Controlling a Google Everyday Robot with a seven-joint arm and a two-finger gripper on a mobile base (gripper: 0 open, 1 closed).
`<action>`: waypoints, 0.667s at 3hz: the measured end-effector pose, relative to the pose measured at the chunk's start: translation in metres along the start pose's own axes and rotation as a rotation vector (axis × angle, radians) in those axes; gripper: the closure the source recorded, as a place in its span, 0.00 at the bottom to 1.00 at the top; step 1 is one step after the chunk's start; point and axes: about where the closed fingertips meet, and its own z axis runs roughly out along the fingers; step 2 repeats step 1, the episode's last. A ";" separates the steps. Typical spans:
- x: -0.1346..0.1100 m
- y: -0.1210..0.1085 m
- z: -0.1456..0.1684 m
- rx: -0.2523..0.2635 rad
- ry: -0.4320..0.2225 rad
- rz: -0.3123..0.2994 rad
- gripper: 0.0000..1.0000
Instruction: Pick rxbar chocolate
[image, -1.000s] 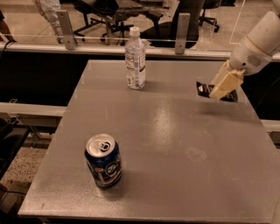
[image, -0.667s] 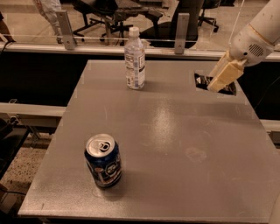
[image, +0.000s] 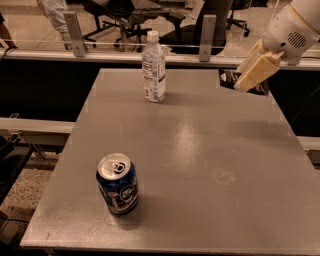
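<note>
Table (image: 200, 150): one grey tabletop with three loose things on it or over it, namely one can, one bottle and one bar.
Soda can (image: 117, 184): one, blue, upright near the front left corner, its silver top showing the opened tab; it stands well apart from everything else.
Water bottle (image: 153, 67): one, clear with a white cap and a pale label, upright towards the far edge, left of centre.
Rxbar chocolate (image: 226, 80): one, in a black wrapper, at the table's far right corner (only its dark ends show on either side of the fingers); it is held clear of the tabletop.
Gripper (image: 242, 83): one, on a white arm (image: 292, 27) that comes in from the upper right; its two cream fingers (image: 257, 67) slant down to the left, drawn narrow and holding the bar between them.
Rail posts (image: 72, 35): two metal uprights on the barrier just behind the table.
Office chairs (image: 112, 12): dark ones beyond the barrier, too blurred to count.
</note>
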 end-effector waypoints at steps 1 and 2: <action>-0.004 -0.005 0.002 0.018 -0.011 -0.001 1.00; -0.004 -0.005 0.002 0.018 -0.011 -0.001 1.00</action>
